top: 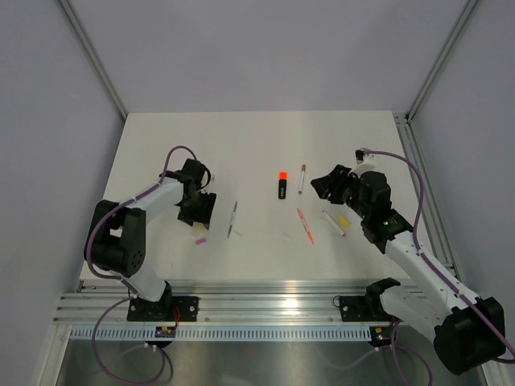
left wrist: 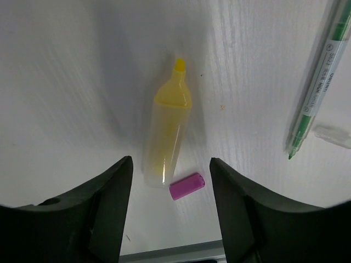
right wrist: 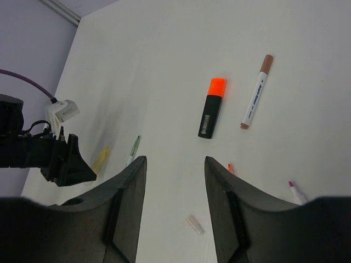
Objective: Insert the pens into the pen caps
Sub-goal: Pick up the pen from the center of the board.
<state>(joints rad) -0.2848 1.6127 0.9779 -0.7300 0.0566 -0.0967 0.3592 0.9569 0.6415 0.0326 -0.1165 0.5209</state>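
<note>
Metal rail (top: 265,299), white table (top: 241,145), pens (top: 282,187), grey walls (top: 257,48)

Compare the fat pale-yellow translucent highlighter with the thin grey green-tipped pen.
The pale-yellow highlighter is fat, yellow-tipped; the grey pen thin, green-tipped. The highlighter's end sits between the left gripper's open fingers; the pen lies outside them. Their tips point opposite ways. Both lie flat, uncapped.

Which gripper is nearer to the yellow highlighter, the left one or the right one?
Left. The left gripper hovers just above the yellow highlighter, fingers open; the right gripper is far across the table.
</note>
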